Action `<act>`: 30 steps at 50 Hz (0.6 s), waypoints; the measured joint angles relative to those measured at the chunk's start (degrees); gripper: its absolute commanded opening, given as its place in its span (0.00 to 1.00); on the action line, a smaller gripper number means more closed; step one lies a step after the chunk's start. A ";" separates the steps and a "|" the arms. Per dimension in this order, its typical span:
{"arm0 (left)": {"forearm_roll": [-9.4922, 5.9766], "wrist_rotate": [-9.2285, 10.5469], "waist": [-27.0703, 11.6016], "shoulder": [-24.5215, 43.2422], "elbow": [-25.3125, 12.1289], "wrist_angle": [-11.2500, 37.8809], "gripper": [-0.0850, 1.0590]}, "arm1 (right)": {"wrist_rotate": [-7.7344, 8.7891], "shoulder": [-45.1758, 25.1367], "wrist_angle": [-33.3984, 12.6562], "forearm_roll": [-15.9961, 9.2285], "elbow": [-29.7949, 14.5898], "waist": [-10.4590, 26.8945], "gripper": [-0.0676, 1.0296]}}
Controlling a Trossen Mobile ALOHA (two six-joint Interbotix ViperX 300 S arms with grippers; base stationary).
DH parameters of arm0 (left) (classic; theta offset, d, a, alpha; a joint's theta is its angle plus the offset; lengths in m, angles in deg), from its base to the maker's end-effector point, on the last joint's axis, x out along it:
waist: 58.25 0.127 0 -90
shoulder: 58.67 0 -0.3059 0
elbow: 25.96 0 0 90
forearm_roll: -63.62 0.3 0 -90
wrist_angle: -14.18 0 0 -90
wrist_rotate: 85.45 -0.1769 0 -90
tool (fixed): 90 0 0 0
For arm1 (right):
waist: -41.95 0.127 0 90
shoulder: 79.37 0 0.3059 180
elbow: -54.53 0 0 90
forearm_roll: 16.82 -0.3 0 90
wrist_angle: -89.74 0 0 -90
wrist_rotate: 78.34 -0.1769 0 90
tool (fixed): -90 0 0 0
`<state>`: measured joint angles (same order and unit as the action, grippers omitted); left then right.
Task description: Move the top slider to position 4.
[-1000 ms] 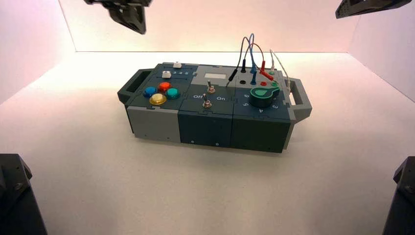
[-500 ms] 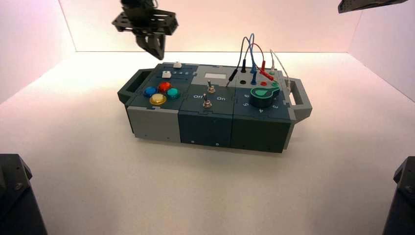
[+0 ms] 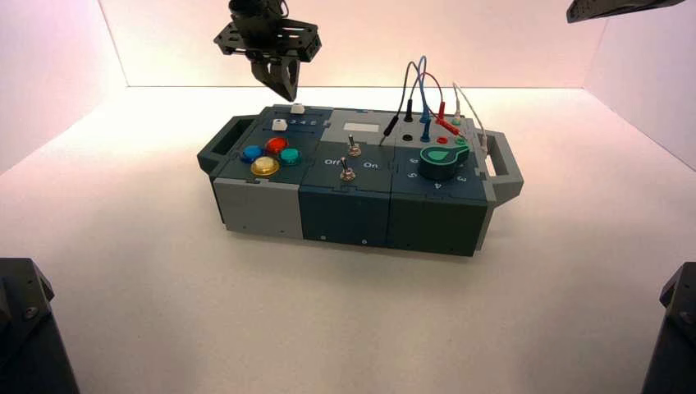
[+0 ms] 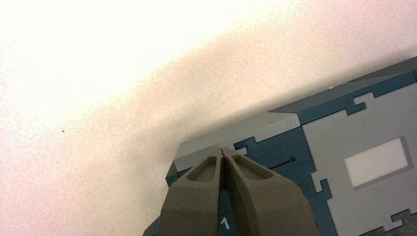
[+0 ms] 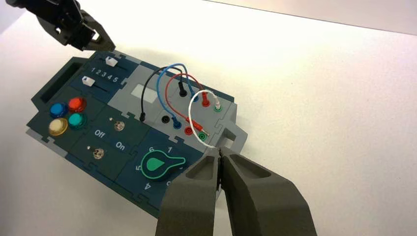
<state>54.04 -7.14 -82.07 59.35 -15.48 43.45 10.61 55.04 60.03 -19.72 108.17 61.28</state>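
Currently | left fingers (image 3: pixel 292 99) clenched, nothing grasped | top slider (image 3: pixel 297 108) just below

Pale, pink-tinted walls (image 3: pixel 369 49) stand at the far side, left and right around a whitish tabletop (image 3: pixel 205 304), which is brightly lit along its far part and duller near.

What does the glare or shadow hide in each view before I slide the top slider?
High view: pale glare behind the box, panel readable; left wrist view: surface blown out, the left gripper, not shadow, hides the slider; right wrist view: bright surface, slider digits legible.
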 measured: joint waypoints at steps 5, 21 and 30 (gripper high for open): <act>0.00 0.09 0.00 0.09 -0.18 0.09 0.05 | 0.00 -0.09 0.09 0.00 0.00 0.00 0.04; -0.18 0.09 -0.53 1.49 -0.44 0.53 0.05 | -0.09 -0.09 0.00 0.00 0.00 -0.09 0.04; -0.18 0.09 -0.70 1.85 -0.70 0.70 0.05 | 0.00 -0.09 0.00 0.18 0.09 0.00 0.04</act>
<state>53.87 -7.05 -82.77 61.19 -16.19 44.15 10.61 54.95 60.03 -19.55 108.26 61.28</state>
